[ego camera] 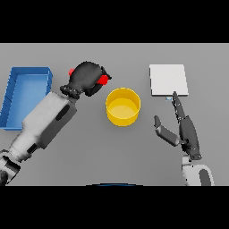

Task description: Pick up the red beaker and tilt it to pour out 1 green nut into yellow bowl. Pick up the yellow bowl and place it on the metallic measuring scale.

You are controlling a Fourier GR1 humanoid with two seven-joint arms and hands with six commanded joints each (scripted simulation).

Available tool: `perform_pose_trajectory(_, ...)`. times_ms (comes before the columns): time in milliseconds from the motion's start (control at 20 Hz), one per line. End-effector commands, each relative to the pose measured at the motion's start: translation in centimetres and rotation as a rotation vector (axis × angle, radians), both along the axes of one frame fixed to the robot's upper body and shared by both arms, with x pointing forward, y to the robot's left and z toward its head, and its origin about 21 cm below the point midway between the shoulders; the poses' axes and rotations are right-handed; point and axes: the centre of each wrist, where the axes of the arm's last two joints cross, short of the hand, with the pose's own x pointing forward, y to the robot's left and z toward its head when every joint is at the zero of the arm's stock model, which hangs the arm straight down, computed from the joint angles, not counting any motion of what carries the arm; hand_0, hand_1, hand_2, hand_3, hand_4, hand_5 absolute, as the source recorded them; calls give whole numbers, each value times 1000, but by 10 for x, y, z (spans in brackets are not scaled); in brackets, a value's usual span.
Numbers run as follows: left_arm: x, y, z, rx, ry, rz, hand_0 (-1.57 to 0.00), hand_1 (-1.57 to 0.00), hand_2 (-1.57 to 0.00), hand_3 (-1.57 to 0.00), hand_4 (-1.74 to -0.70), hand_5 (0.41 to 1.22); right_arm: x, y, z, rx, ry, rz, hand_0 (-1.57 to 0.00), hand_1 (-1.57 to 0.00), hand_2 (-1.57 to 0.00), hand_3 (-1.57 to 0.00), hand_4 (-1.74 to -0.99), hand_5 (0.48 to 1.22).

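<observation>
The red beaker (103, 79) is wrapped almost wholly inside the left hand (88, 78), whose fingers are curled tight round it; only slivers of red show, one past the fingers on the side facing the yellow bowl (123, 106) and a smaller one at the wrist side. It looks carried above the table, just beside the bowl's far left rim and not yet over the opening. I cannot see any green nut, in the beaker or in the bowl.

To do the pour well, I judge the beaker's mouth should come over the bowl's middle before it tips, and the tilt should be slow and slight, so one nut rolls out and not several.

The right hand (184, 129) rests well apart from the bowl, fingers straight and thumb spread, holding nothing; its fingertips reach just to the near edge of the scale (167, 79). A blue bin (13, 85) sits beyond the left forearm.
</observation>
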Motion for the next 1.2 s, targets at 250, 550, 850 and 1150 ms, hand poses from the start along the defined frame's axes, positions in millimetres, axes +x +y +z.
perform_pose_trajectory(250, 14, -26, 16, 405, -48, -138, -1571, -1571, -1571, -1571, -1637, 1209, 0, -1, -1, 5, -14, -18, 1, 1, 1, 1, -1253, 688)
perform_pose_trajectory(550, 15, -58, 23, 662, -60, -250, -1571, -1571, -1571, -1571, -1709, 1218, -4, 0, -3, 18, -16, -32, 1, 1, 1, 1, -1198, 650)
perform_pose_trajectory(850, 17, -78, 29, 917, -142, -301, -1571, -1571, -1571, -1571, -1733, 1220, -2, 1, -4, -16, -14, -40, 1, 1, 1, 1, -1183, 643)
perform_pose_trajectory(1150, 14, -92, 26, 1131, -287, -404, -1571, -1571, -1571, -1571, -1735, 1221, -1, 3, -1, 0, -13, -49, 1, 1, 1, 1, -1164, 625)
